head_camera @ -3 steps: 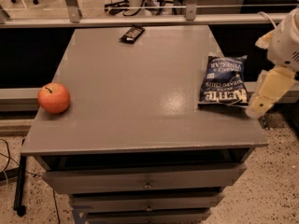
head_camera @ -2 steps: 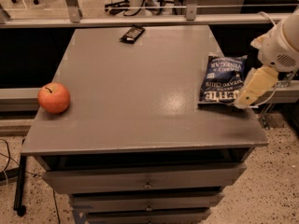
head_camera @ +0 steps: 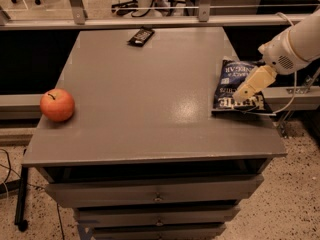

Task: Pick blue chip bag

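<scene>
The counter (head_camera: 150, 99) carries one blue chip bag (head_camera: 226, 83) at its right edge, one apple (head_camera: 57, 104) near left and one black wrapper (head_camera: 140, 35) far centre; the gripper (head_camera: 248, 90) sits over the bag, and the opening of its jaws cannot be told.

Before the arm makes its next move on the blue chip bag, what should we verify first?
1. Target found: the blue chip bag lies flat on the table, near its right edge. Ok.
2. Alignment: the gripper is over the bag's right half. Ok.
3. Gripper touching the bag: cannot tell.
4. Neighbours apart: the apple sits at the left edge and the black wrapper at the far edge, both well away from the bag. Ok.
5. Bag fully supported at the table edge: partly hidden by the gripper. Cannot tell.
</scene>
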Robot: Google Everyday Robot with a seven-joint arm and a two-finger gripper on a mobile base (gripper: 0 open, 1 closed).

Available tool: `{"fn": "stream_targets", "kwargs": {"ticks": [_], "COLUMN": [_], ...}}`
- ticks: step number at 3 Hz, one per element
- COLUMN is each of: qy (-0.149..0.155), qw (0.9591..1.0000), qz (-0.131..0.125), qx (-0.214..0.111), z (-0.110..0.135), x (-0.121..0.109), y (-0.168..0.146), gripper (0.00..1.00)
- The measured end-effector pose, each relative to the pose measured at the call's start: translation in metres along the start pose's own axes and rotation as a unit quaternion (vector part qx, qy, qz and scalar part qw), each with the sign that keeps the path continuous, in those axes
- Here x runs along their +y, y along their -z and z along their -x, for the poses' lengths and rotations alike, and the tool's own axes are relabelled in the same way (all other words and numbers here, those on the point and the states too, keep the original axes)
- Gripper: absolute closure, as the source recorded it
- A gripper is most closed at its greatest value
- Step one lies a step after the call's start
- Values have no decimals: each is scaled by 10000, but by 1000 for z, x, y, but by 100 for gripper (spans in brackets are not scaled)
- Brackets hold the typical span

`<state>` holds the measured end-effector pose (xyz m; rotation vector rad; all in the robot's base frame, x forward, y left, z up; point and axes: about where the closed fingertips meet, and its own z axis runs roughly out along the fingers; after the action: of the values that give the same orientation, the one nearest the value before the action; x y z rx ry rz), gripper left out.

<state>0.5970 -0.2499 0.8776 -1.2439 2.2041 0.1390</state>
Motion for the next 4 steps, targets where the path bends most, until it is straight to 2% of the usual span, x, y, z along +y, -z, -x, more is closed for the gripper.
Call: {"fn": "stream_targets", "kwargs": {"ticks": [1, 2, 4], "qy": [-349, -494, -402], "qw": [9988, 9977, 9972], "qz": [288, 349, 216], "qx": [-189, -295, -591], "z": [1, 2, 24], "x": [1, -2, -11], "y": [-26, -33, -15], "gripper": [18, 41, 87]}}
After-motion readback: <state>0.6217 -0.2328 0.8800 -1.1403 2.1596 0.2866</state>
